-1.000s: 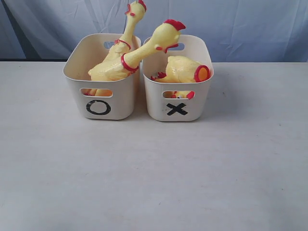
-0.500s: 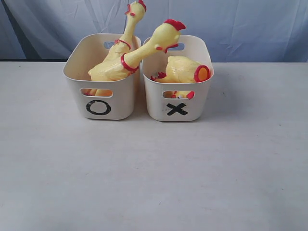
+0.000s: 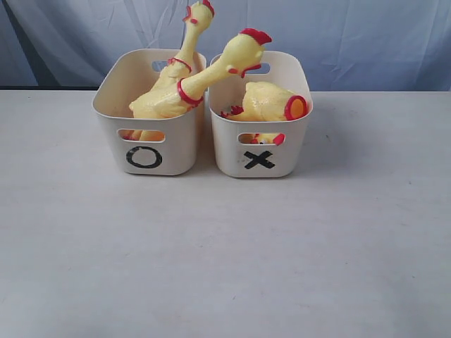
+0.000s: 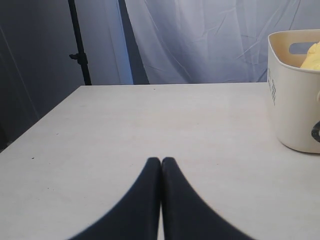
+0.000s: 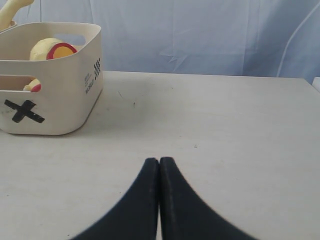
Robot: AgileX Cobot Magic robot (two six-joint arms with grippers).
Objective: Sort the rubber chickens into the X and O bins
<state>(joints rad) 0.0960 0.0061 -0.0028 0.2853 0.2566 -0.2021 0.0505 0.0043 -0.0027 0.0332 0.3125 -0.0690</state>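
Note:
Two cream tubs stand side by side at the back of the table. The O bin holds two long-necked whole chickens: one rises straight up, the other leans over the X bin. In the X bin lies the headless body, and the loose head shows through the slot handle. Neither arm appears in the exterior view. My left gripper is shut on nothing above bare table, the O bin off to one side. My right gripper is shut and empty too, apart from the X bin.
The white table stretches in front of the bins. A blue-grey curtain hangs behind the table. In the left wrist view a dark stand pole stands past the table's far edge.

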